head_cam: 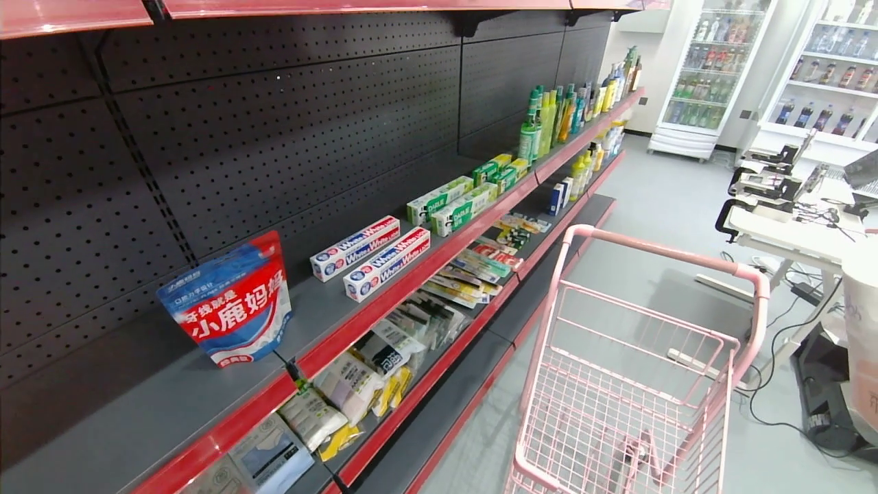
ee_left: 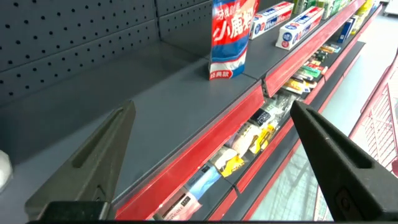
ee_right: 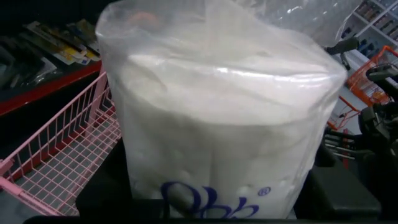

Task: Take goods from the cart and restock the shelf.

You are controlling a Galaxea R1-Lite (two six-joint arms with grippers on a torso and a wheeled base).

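Observation:
A white pack of paper rolls (ee_right: 224, 118) in clear plastic stands between the dark fingers (ee_right: 102, 190) of my right gripper (ee_right: 227, 202), which is shut on it above the pink cart (ee_right: 56, 155). In the head view the pack (head_cam: 861, 322) shows at the right edge, beside the cart (head_cam: 638, 370). My left gripper (ee_left: 211, 168) hangs open over the grey shelf board (ee_left: 155, 106), with nothing between its fingers (ee_left: 93, 165). A blue and red pouch (head_cam: 233, 302) stands upright on that board, farther along from the left gripper.
Toothpaste boxes (head_cam: 370, 254) and green bottles (head_cam: 549, 120) line the same shelf to the right. The lower shelf (head_cam: 384, 357) holds several packets. A white desk with gear (head_cam: 789, 226) stands behind the cart. The cart's basket looks bare.

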